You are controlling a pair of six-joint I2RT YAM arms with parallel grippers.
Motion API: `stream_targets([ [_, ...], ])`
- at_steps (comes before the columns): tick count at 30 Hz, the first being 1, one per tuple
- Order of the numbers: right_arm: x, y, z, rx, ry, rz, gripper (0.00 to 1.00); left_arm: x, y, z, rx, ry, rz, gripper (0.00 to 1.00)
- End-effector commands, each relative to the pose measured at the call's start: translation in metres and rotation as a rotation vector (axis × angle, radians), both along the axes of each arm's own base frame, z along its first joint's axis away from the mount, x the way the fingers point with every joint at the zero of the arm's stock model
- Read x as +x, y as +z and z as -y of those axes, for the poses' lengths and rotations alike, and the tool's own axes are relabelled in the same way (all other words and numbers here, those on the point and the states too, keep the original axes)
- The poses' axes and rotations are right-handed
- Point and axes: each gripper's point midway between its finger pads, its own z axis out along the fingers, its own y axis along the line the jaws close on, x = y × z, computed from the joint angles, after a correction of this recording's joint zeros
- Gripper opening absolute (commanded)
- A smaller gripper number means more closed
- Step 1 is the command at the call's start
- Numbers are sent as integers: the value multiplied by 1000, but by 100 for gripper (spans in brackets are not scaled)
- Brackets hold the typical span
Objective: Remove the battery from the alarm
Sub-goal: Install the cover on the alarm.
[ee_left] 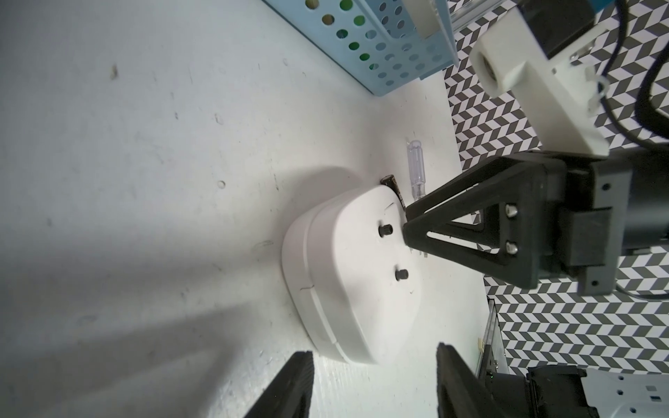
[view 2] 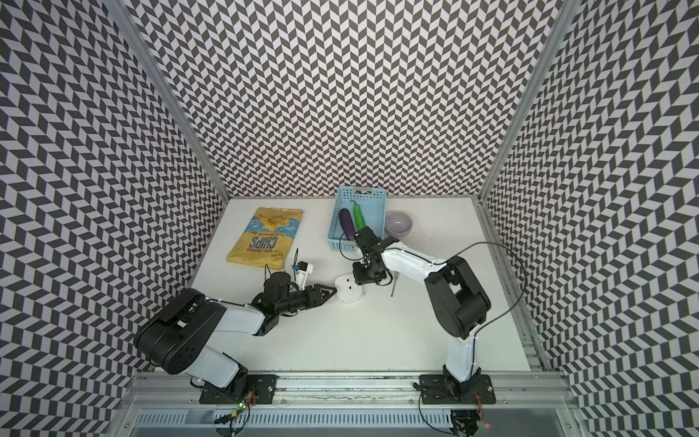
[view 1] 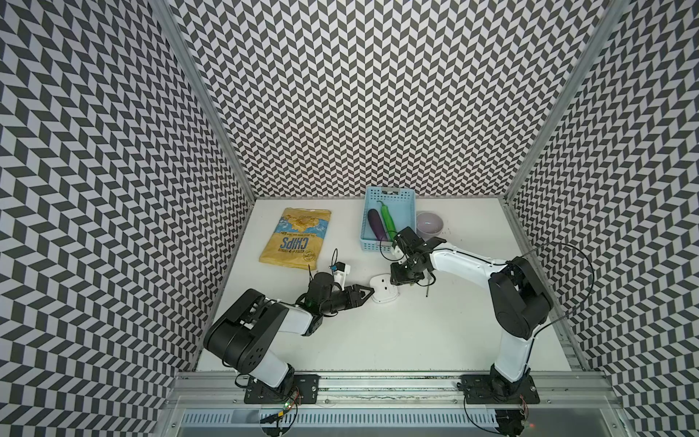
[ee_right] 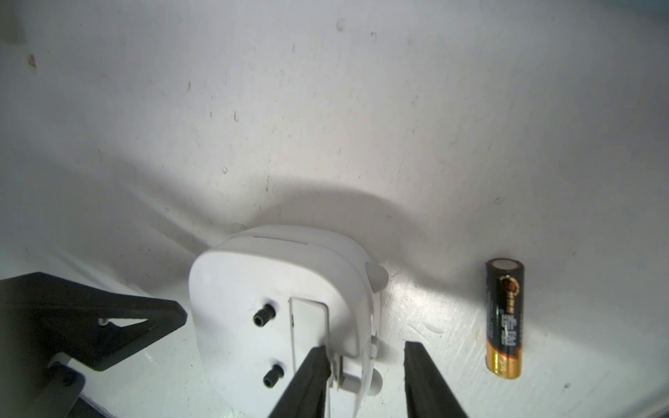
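Observation:
The white alarm (view 1: 382,289) lies face down mid-table, its plain back with two black knobs up. The battery (ee_right: 505,318), black with a gold end, lies loose on the table beside it, a finger's width off the alarm's edge; it also shows behind the alarm (ee_left: 392,188) in the left wrist view. My right gripper (ee_right: 365,358) hangs over the alarm's right edge, open: one finger is above the back by the small lid, the other above bare table. My left gripper (ee_left: 373,365) is open and empty, its tips just short of the alarm's left edge.
A screwdriver (view 1: 427,287) with a clear handle lies just right of the right gripper. A blue basket (view 1: 389,195) holding a purple and a green vegetable stands at the back, with a lilac bowl (view 1: 429,223) to its right. A yellow chips bag (view 1: 297,238) lies back left.

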Motion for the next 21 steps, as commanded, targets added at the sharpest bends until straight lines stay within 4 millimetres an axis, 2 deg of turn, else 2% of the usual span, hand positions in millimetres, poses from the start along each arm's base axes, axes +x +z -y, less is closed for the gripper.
stream_targets([
  [1,-3,-7,-5,10,26,-12,41,1,1,-2,5,-3,18,54],
  [4,4,13,-12,46,37,19,46,3,1,-1,5,-2,17,54],
  [11,4,31,-12,62,39,39,46,5,-2,0,9,-2,10,54],
  [15,1,23,-8,44,36,28,46,6,-4,0,9,-2,6,54],
  [21,-4,-1,-1,-5,34,-12,46,5,-3,1,8,-4,7,54],
])
